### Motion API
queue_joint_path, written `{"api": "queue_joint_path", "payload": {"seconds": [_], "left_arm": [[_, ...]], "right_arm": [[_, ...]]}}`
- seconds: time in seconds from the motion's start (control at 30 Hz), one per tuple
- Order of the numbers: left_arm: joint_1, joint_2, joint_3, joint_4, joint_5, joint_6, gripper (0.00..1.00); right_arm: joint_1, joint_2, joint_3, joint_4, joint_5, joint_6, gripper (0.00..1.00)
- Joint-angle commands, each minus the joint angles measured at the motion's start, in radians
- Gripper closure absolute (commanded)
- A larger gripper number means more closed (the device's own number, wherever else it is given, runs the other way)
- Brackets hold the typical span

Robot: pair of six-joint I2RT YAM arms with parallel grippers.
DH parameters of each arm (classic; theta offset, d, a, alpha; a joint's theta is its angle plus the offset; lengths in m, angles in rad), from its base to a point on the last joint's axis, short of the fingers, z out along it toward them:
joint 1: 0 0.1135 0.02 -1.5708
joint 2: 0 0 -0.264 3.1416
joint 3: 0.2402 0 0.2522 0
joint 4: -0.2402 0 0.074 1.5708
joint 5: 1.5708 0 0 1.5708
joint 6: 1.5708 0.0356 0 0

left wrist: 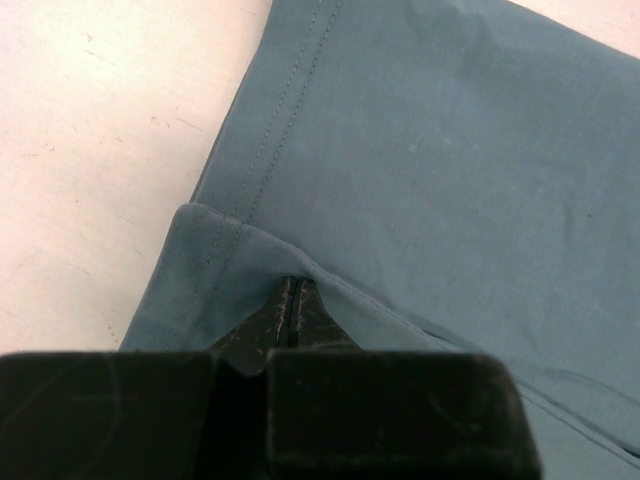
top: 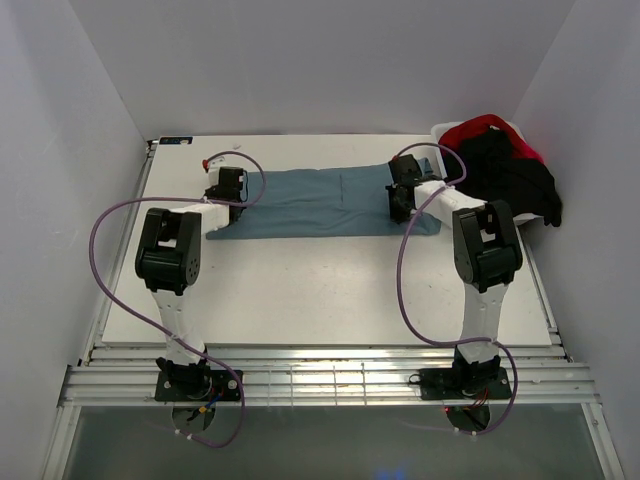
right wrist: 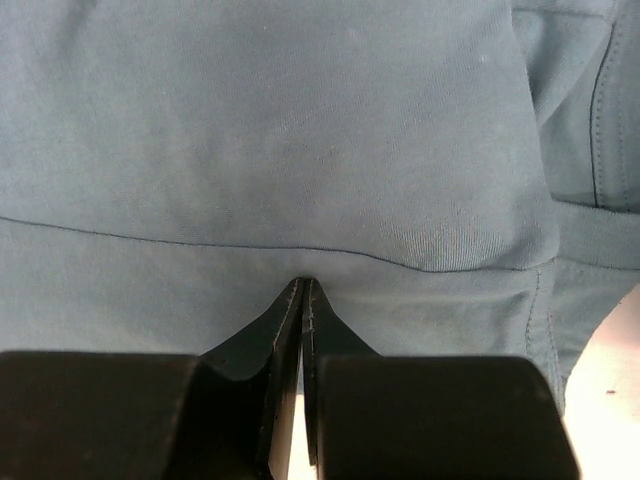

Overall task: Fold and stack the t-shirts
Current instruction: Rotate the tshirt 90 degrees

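From above, my own wrists cover both ends of the teal t-shirt, so that view shows nothing of my fingertips. At the far right corner the black t-shirt and the red t-shirt lie heaped together over a white tub whose rim barely peeks out. I cannot make out how those two are arranged.

The teal t-shirt lies flat across the far half of the bench. It is folded into a long, smooth band running left to right, with a faint crease across its middle.

Only the wrist cameras show my tips. My left end effector has its fingers pressed flat together, the tips meeting a turned-over flap at the shirt's left end. Just beyond the flap runs a double-stitched hem, and bare bench shows to the left.

My right end effector is closed the same way. Its tips touch a fold line that crosses the cloth near the right end, with a stitched edge off to the right. In neither view can I tell whether a layer of cloth is nipped between the fingers.
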Motion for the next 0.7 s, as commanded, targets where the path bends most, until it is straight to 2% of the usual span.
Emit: {"api": "queue_joint_path", "payload": {"seconds": [0.0, 0.17, 0.4, 0.67], "left_arm": [[0.010, -0.006, 0.017, -0.069, 0.023, -0.013, 1.00], [0.008, -0.076, -0.069, -0.081, 0.037, -0.057, 1.00], [-0.009, -0.234, -0.274, -0.098, 0.053, -0.120, 1.00], [-0.125, -0.415, -0.440, -0.166, -0.016, -0.192, 1.00]], "right_arm": [[0.005, 0.069, 0.092, -0.041, 0.019, 0.012, 0.92], [0.003, 0.135, 0.179, -0.071, 0.019, 0.012, 0.92], [0.003, 0.215, 0.268, -0.087, 0.005, 0.001, 0.92], [0.003, 0.269, 0.379, -0.111, 0.039, -0.039, 0.92]]}}
